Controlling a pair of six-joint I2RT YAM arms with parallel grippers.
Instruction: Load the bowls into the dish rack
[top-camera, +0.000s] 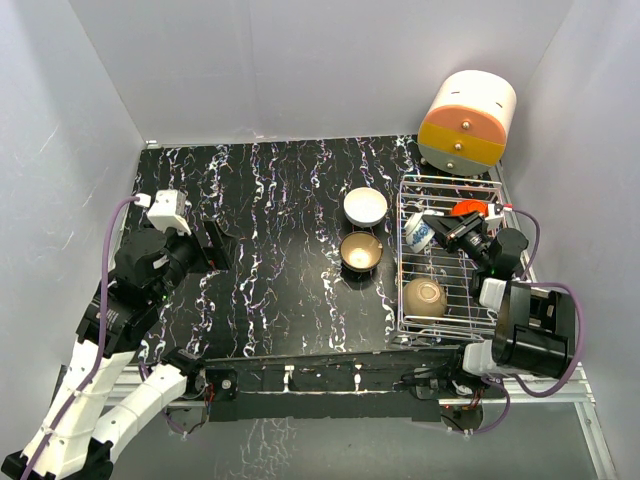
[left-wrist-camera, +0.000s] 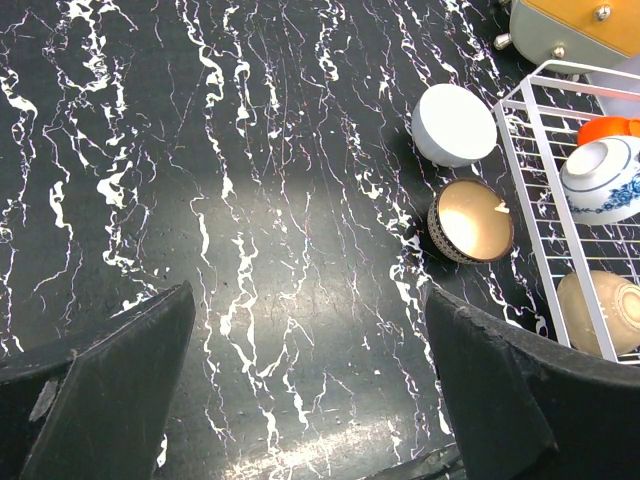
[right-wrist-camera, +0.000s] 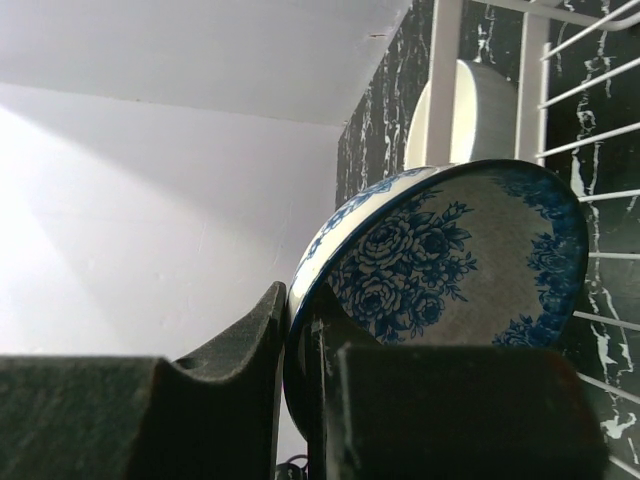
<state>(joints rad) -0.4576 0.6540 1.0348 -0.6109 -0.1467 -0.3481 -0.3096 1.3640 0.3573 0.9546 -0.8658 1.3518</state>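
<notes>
right wrist: round blue-floral bowl (right-wrist-camera: 440, 260) between matte black fingers (right-wrist-camera: 232, 352)

Two bowls (top-camera: 361, 252) left of dish rack (top-camera: 401, 282)

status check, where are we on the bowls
Left gripper open over table. Right gripper shut on blue-and-white bowl at dish rack. White bowl, gold bowl outside rack.

Only a sliver of the red bowl (top-camera: 468, 208) in the dish rack (top-camera: 460, 288) shows behind the right arm (top-camera: 490, 250). In the left wrist view the right edge cuts off the patterned bowl (left-wrist-camera: 605, 180) and the tan bowl (left-wrist-camera: 600, 308), and the top edge clips the drum-shaped box (left-wrist-camera: 575, 25). In the right wrist view the right jaws cover the patterned bowl's lower rim, and most of the white bowl (right-wrist-camera: 480, 110) lies behind it.
</notes>
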